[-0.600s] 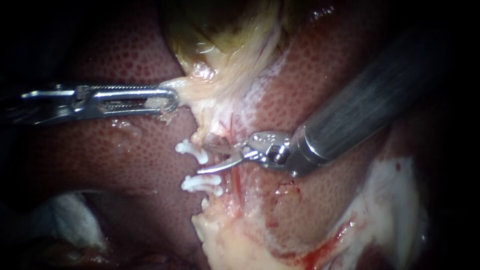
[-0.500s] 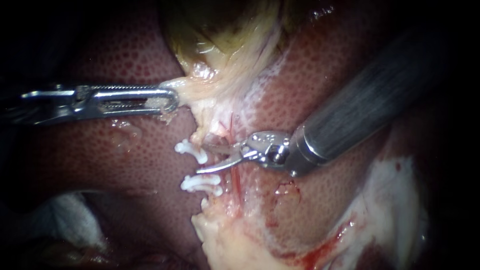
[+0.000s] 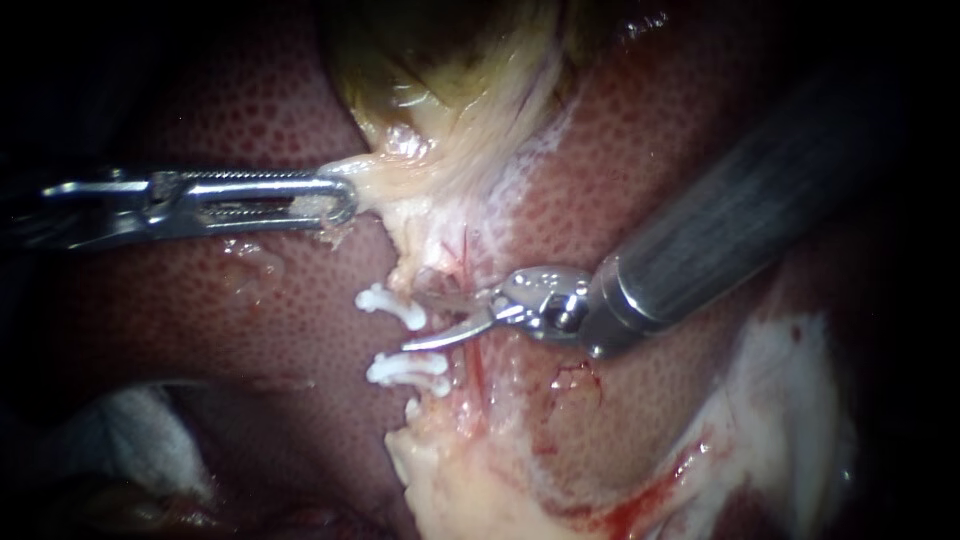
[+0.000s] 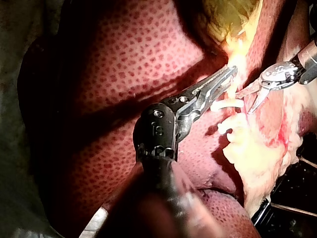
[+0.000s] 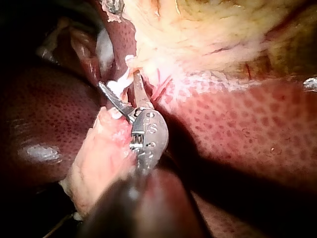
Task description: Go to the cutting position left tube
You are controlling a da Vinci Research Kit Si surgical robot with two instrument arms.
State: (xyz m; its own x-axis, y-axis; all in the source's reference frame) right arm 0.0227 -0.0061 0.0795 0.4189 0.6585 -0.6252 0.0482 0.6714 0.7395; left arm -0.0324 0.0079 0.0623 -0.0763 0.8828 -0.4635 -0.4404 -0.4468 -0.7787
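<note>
Since 0.6 s ago the right instrument (image 3: 418, 324) sits a touch further right and lower in the endoscope view. The upper clip (image 3: 392, 307) and lower clip (image 3: 408, 370) have shifted right w/ it. The left instrument (image 3: 350, 200) hasn't moved against the liver (image 3: 270, 330).

Left tube (image 3: 436, 356) runs top to bottom just left of frame centre and carries both white clips. Only a short pinkish stretch shows between them. The right instrument's jaws reach in from the right at that stretch, approx. level w/ the gap between the 2 clips.

Its jaws stand wide apart and grip nothing. The lower blade is bright and curved and crosses in front of the tube, its tip just left of it, between the clips. The upper blade lies against the tissue by the upper clip and is partly hidden. Can't tell if either blade touches the tube.

Right wrist view: the 2 blades make a wide V, w/ white clip material in the gap near the tips.

Left instrument comes in from the left edge in the upper half of the frame. Its long toothed jaws are clamped on pale tissue (image 3: 400, 185) under the gallbladder (image 3: 430, 60), well above the clips. Left wrist view shows the same: its jaw tips are buried in yellowish tissue, w/ the right instrument's parted blades beside them.
</note>
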